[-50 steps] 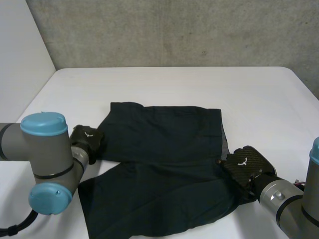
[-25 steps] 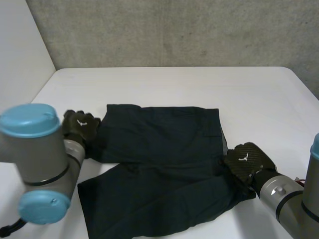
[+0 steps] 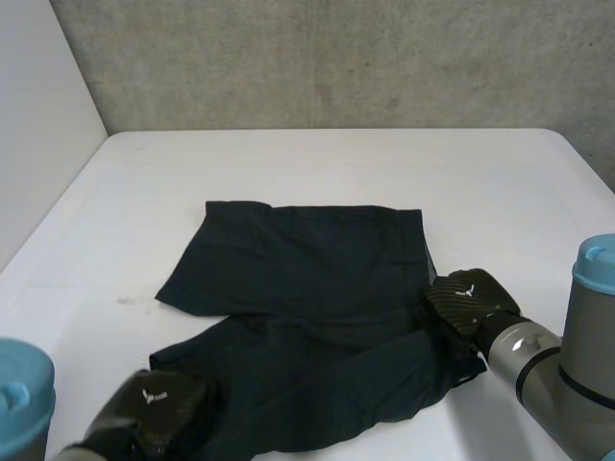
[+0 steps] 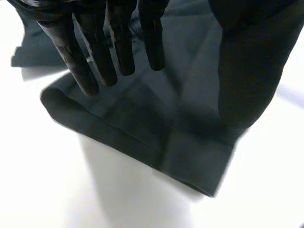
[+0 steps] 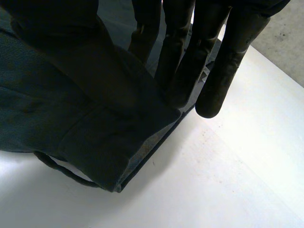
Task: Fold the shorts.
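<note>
Dark shorts (image 3: 307,288) lie spread on the white table (image 3: 336,163), one leg beside the other. My left hand (image 3: 154,411) is at the near left corner of the shorts. In the left wrist view, that left hand (image 4: 114,38) hovers open with straight fingers above the leg hem (image 4: 156,123). My right hand (image 3: 469,300) sits on the right edge of the shorts. In the right wrist view, the right hand's thumb (image 5: 80,61) presses a fold of cloth (image 5: 57,118) against straight fingers (image 5: 180,52), pinching it.
A concrete wall (image 3: 336,58) runs behind the table's far edge. A pale side wall (image 3: 38,115) stands at the left. Bare white tabletop surrounds the shorts on all sides.
My left hand has let go of the shorts' left edge and moved back to their near left corner. The left leg now lies flat. The right hand has barely shifted.
</note>
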{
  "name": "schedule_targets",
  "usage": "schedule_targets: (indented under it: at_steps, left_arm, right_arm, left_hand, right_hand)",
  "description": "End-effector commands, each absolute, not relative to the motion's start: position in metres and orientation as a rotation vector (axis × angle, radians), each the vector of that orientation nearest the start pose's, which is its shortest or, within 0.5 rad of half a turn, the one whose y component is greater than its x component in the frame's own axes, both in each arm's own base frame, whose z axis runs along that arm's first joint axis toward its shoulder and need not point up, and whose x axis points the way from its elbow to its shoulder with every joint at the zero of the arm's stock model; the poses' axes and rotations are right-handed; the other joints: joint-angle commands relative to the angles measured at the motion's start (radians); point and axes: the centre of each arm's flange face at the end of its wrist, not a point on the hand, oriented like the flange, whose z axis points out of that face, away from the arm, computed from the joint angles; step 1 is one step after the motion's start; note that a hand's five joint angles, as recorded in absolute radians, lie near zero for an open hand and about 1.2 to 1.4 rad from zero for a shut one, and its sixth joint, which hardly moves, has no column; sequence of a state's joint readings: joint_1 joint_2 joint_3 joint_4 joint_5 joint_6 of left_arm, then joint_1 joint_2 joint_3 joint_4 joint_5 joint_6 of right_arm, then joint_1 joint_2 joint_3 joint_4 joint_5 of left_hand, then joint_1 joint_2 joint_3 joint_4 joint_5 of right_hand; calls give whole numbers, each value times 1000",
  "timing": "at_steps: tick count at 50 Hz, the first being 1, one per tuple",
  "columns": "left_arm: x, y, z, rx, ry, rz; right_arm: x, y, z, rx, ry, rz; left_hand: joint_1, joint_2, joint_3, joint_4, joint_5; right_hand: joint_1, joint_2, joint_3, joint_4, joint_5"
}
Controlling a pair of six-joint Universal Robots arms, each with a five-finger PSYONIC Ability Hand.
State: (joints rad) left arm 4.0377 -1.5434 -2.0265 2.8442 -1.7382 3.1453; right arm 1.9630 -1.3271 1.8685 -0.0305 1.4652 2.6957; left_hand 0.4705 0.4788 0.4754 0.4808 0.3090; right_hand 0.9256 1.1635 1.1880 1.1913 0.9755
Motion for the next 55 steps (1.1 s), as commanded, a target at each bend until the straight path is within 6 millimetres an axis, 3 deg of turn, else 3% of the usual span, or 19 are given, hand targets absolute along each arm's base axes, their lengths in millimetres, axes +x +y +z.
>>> schedule_targets:
  at_steps: [1, 5, 12, 14, 18, 24, 28, 32, 34, 37, 38, 39, 43, 49, 55]
  left_arm:
    - [-218, -74, 179, 947, 2831, -1359]
    - [-220, -74, 176, 964, 2833, -1334]
    - [-225, -79, 171, 986, 2815, -1319]
    - [-229, -85, 177, 974, 2798, -1375]
    - [-243, -111, 198, 974, 2672, -1580]
    - [-255, -196, 226, 966, 2295, -1812]
    - [-272, -242, 229, 975, 2119, -1887]
    - [-284, -271, 218, 963, 2115, -1869]
    - [-284, -262, 204, 1003, 2215, -1752]
    - [-279, -249, 201, 980, 2337, -1674]
    - [-275, -237, 202, 931, 2438, -1640]
    - [-273, -230, 204, 906, 2487, -1634]
    - [-271, -191, 217, 817, 2680, -1660]
    - [-256, -139, 214, 856, 2770, -1591]
    - [-246, -105, 200, 929, 2806, -1510]
  right_arm:
    - [237, -203, 159, -1157, 2387, -1559]
    - [237, -202, 159, -1156, 2387, -1562]
    - [236, -207, 163, -1147, 2376, -1600]
    - [237, -208, 165, -1146, 2369, -1613]
    - [241, -213, 171, -1157, 2344, -1652]
    - [251, -235, 195, -1151, 2259, -1785]
    - [264, -255, 199, -1176, 2215, -1841]
    - [275, -272, 196, -1203, 2222, -1858]
    - [280, -268, 190, -1229, 2254, -1823]
    - [282, -260, 185, -1244, 2285, -1794]
    - [280, -257, 183, -1243, 2304, -1779]
    - [279, -256, 180, -1243, 2314, -1772]
    - [276, -250, 176, -1241, 2328, -1748]
    - [270, -239, 182, -1233, 2319, -1763]
    - [263, -226, 191, -1223, 2296, -1799]
  left_hand:
    - [119, 110, 114, 108, 106]
    - [218, 210, 213, 208, 205]
    - [925, 917, 920, 915, 912]
    - [926, 917, 921, 915, 913]
    - [926, 917, 921, 915, 913]
    - [926, 917, 921, 915, 913]
    - [926, 917, 921, 915, 913]
    - [926, 917, 921, 915, 913]
    - [926, 917, 921, 915, 913]
    - [926, 917, 921, 915, 913]
    - [499, 491, 494, 489, 486]
    - [294, 286, 289, 284, 281]
    - [-13, -21, -18, -23, -26]
    - [-40, -48, -45, -50, -53]
    - [-34, -42, -39, -44, -47]
  right_hand:
    - [471, 233, 208, 205, 246]
    - [471, 233, 208, 205, 246]
    - [471, 233, 208, 205, 246]
    - [471, 233, 208, 205, 246]
    - [471, 233, 208, 205, 246]
    - [471, 233, 208, 205, 246]
    - [471, 233, 208, 205, 246]
    - [471, 233, 208, 205, 246]
    - [471, 233, 208, 205, 246]
    - [471, 233, 208, 205, 246]
    - [471, 233, 208, 205, 246]
    - [471, 233, 208, 205, 246]
    - [471, 233, 208, 205, 246]
    - [471, 233, 208, 205, 246]
    - [471, 233, 208, 205, 246]
